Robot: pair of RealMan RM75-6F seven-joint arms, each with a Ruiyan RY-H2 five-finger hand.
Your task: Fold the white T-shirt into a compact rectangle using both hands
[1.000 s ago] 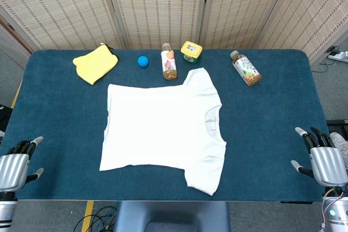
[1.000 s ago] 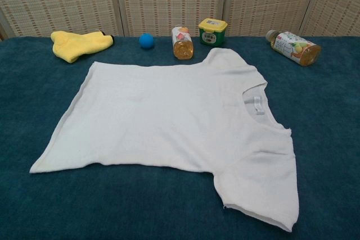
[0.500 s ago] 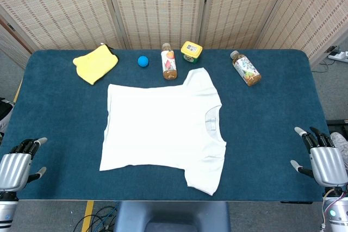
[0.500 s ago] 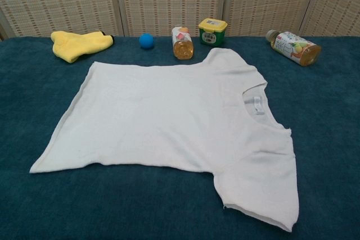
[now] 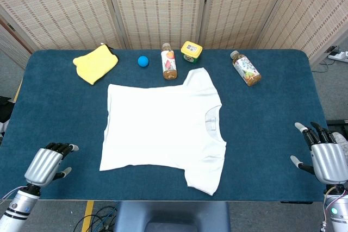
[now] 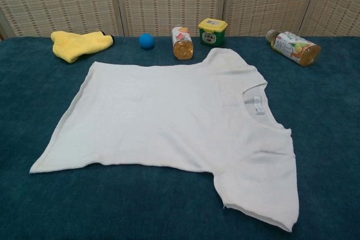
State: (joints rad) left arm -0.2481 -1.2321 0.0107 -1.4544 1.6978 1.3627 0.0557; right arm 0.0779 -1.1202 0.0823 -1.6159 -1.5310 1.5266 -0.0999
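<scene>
The white T-shirt (image 5: 163,126) lies flat and unfolded in the middle of the blue table (image 5: 272,134), collar to the right and hem to the left. The chest view shows the same T-shirt (image 6: 180,116) spread out, with one sleeve near the front edge. My left hand (image 5: 48,164) hovers over the table's front left corner, well left of the hem, holding nothing, its fingers loosely forward. Off the table's front right corner is my right hand (image 5: 326,158), fingers spread and empty, far from the shirt. Neither hand shows in the chest view.
Along the back edge stand a yellow cloth (image 5: 95,62), a blue ball (image 5: 143,61), a juice bottle (image 5: 169,64) near the shirt's far sleeve area, a yellow-lidded green tub (image 5: 191,51) and a second bottle (image 5: 246,69) lying on its side. Wicker screens stand behind.
My left hand has moved right from beside the table's left edge to over its front left corner. The right hand has barely shifted. The shirt has not moved.
</scene>
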